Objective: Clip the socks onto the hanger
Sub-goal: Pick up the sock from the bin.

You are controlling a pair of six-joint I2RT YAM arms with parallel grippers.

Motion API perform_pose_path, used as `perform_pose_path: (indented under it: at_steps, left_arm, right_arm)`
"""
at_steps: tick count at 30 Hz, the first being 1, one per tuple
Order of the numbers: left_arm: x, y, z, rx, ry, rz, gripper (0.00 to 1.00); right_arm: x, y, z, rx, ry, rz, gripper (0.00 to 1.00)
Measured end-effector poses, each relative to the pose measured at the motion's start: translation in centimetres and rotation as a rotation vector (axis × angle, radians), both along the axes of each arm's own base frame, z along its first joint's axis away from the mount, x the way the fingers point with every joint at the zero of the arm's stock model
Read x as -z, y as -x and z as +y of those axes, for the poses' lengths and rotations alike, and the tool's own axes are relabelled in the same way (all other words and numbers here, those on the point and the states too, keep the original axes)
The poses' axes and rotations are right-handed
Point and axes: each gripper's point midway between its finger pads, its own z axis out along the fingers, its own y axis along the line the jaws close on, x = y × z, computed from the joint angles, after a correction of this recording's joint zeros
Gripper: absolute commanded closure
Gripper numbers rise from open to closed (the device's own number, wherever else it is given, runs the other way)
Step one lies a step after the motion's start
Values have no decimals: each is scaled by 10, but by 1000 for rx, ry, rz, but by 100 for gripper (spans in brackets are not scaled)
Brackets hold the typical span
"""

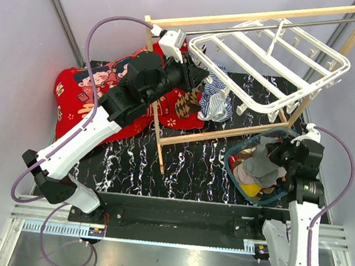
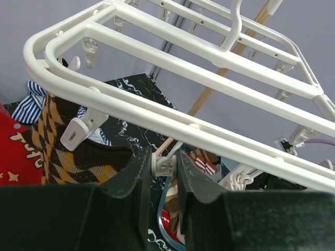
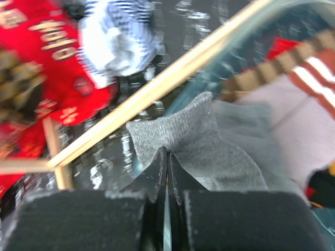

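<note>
The white grid hanger (image 1: 342, 64) hangs from the wooden rack. My left gripper (image 1: 198, 78) is at its left corner, shut on a small white clip peg (image 2: 165, 162) below the frame's bar (image 2: 209, 65). Beside it, a brown-and-tan diamond-checkered sock (image 2: 63, 151) hangs under another peg (image 2: 78, 130). My right gripper (image 1: 271, 156) is over the basket, its jaws (image 3: 167, 154) shut on a fold of a dark grey sock (image 3: 204, 141), which is lifted above the pile.
A blue-rimmed basket (image 1: 231, 166) at the right holds more socks and cloths. The wooden rack's lower bar (image 1: 228, 133) crosses the black marbled table. A red printed cloth (image 1: 81, 86) lies at the left, and a blue-and-white striped cloth (image 1: 217, 96) hangs near the left gripper.
</note>
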Motion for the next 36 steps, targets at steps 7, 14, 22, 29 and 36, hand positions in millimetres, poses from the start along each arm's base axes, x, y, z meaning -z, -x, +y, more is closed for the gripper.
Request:
perform_pose_path:
  at_steps: [7,14,22,29,36]
  left_arm:
    - [-6,5,-1,19,15,6,100]
    - [-7,12,-11,45,21,17,100]
    - [6,17,-29,81,3,47,100]
    - [18,23,-42,115,-15,78,100]
    - [21,30,-50,157,-10,96,100]
  right_arm:
    - [-40,12,39,-205,-48,-175,100]
    - [-81,15,72,-371,-135,-364,100]
    - [-112,11,98,-504,-220,-500,100]
    - [-125,13,121,-601,-273,-562,100]
    - [-128,12,144,-684,-316,-591,100]
